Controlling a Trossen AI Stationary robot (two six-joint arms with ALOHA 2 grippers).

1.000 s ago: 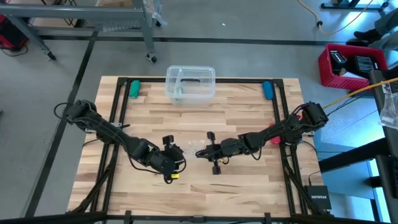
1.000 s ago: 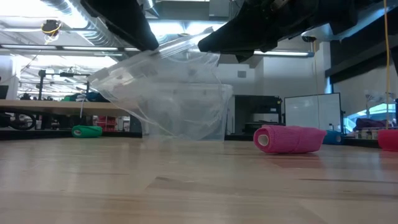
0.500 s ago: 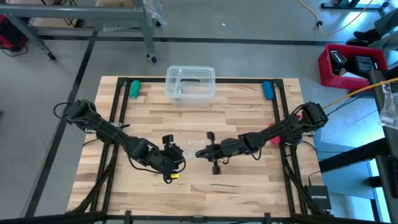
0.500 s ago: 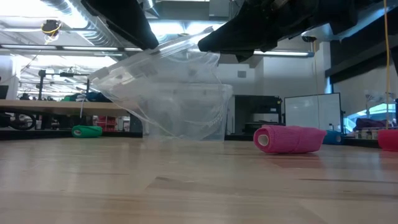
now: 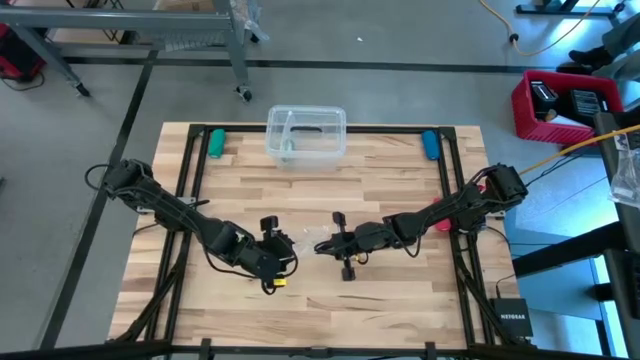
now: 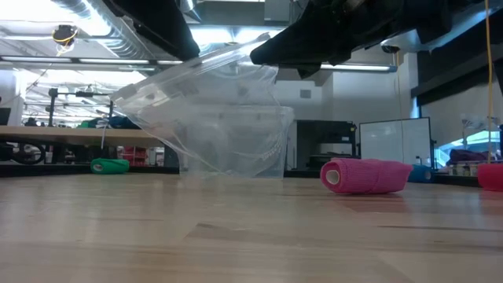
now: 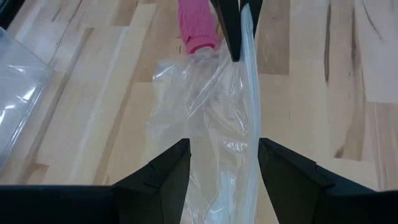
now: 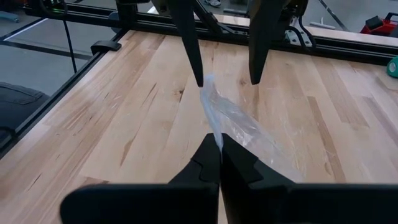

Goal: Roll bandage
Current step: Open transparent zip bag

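Bandage point(image 6: 365, 175): pink roll, lying on its side on wooden table point(image 5: 390, 170), open end toward low camera; also seen in left wrist view point(image 7: 198, 26) just past far end of plastic wrapper point(image 7: 214, 130). Not held by either gripper.

Left gripper point(image 7: 219, 163): near table's front middle, fingers point(image 7: 163, 169) partly open, wrapper passing between them; cannot tell whether pads touch plastic. In high view point(image 5: 284, 250), facing right gripper point(image 5: 322, 246) across a small gap at table centre.

Right gripper point(image 8: 219, 157): fingers pressed together, pinching one end of clear crumpled wrapper point(image 8: 239, 127). Wrapper stretched from that pinch toward left gripper's tips, lifted off table, seen in low view point(image 6: 212, 110) as a slack clear sheet hanging under both arms.

Clear lidless container point(image 5: 306, 132) at table's far edge, centre. Green object point(image 5: 216, 142) at far left corner, blue object point(image 5: 430, 144) at far right corner. Small red object point(image 6: 491, 175) at right margin of low view, on table, well apart from bandage. Red crate point(image 5: 563, 103) on floor beyond table's right side.
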